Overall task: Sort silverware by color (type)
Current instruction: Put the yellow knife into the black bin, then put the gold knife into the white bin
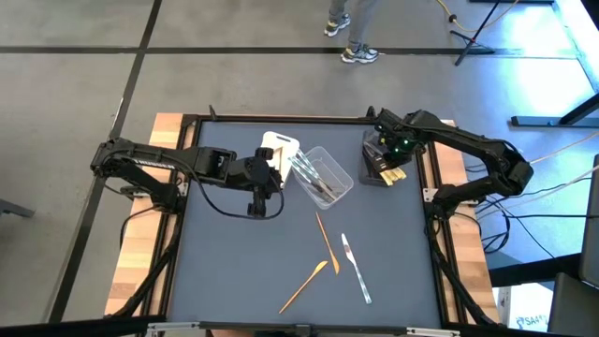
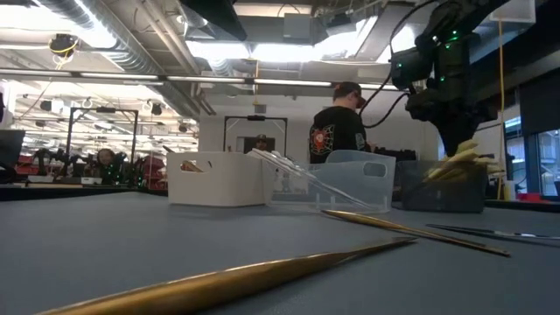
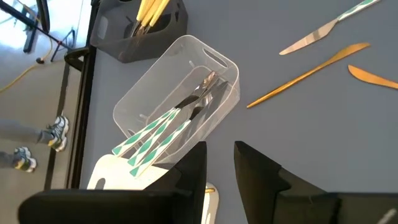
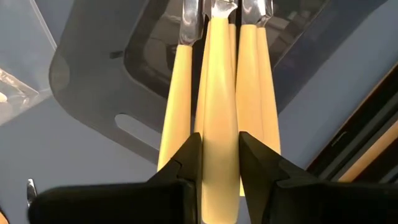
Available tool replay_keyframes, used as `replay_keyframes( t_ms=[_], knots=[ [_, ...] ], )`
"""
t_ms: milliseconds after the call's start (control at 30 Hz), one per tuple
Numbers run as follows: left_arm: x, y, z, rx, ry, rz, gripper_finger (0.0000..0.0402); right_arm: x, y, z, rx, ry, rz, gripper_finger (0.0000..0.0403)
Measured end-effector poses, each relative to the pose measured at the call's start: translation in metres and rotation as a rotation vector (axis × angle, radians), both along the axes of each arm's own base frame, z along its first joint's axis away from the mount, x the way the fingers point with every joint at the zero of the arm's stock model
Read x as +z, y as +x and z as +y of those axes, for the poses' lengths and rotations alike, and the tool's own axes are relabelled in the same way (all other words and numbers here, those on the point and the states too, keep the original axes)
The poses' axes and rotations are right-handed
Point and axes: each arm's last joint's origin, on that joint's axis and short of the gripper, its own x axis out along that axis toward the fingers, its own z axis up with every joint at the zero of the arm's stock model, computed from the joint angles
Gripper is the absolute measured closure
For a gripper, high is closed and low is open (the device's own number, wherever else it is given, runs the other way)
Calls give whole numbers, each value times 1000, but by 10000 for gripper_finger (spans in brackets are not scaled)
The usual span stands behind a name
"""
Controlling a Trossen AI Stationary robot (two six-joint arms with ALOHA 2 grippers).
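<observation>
Silverware is lying in several places: a bunch of yellow-handled pieces (image 4: 219,118) is leaning in the dark grey tub (image 1: 378,161) at the far right of the counter (image 1: 234,271), green-and-white patterned pieces (image 3: 163,127) are resting in the clear tub (image 1: 323,175), and two tan knives (image 1: 326,241) and one silver knife (image 1: 356,269) are lying loose near the middle front. The right claw (image 4: 219,180) is hanging over the grey tub, its fingers closing narrowly on one yellow handle (image 4: 219,149) that is lying among the others. To finish this step well, it seems best to make sure the piece's far end is sitting down inside the tub before letting go, then to spread the fingers only a little and lift straight up, so the neighbouring handles are not being dragged out or the light tub tipped. The left claw (image 3: 219,168) is waiting just beside the clear tub and the white tub (image 1: 277,150), fingers partly apart and holding nothing. It is well placed to go for the loose knives, and thin flat pieces will probably need a pinch from directly above, across the handle.
</observation>
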Motion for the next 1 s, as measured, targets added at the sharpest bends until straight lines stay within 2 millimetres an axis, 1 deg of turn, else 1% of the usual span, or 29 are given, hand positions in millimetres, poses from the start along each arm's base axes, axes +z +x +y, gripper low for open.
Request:
replay_keyframes(
  t_ms=[667,733,1000],
  knots=[
    [0,0,0,16,-15,-4,326,0,1,-1,0,-18,-6,336],
    [0,0,0,16,-15,-4,326,0,1,-1,1,-19,-8,328],
    [0,0,0,17,-16,-4,326,0,3,-3,16,-38,-28,266]
  ],
)
